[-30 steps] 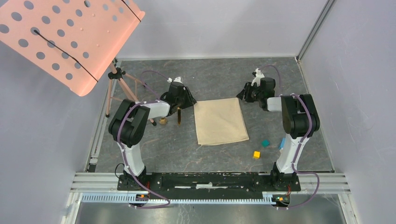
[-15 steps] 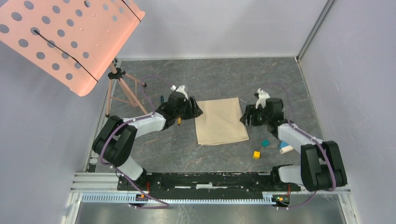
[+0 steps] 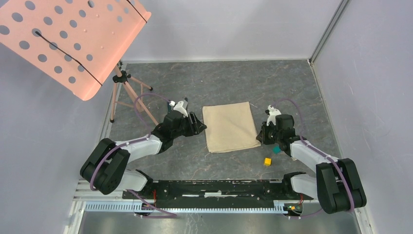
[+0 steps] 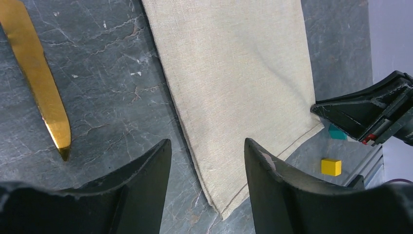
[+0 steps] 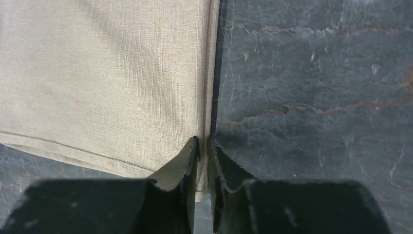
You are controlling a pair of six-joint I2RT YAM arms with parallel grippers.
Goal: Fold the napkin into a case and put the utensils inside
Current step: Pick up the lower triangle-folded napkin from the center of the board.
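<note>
Both arms shifted from far corners, right to near corner, left to mid-edge of napkin (image 3: 229,126), flat mid-tabletop (image 3: 219,78). Right fingers (image 5: 184,166) just closed, pinching right hem. Left fingers (image 4: 146,180) wide apart, empty, astride left edge. Knife (image 4: 39,83) lies left. Fold probably imminent.

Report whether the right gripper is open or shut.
Shut. The right gripper has its jaws pinched on the napkin at its side edge, near a corner, with barely a gap between them.
</note>
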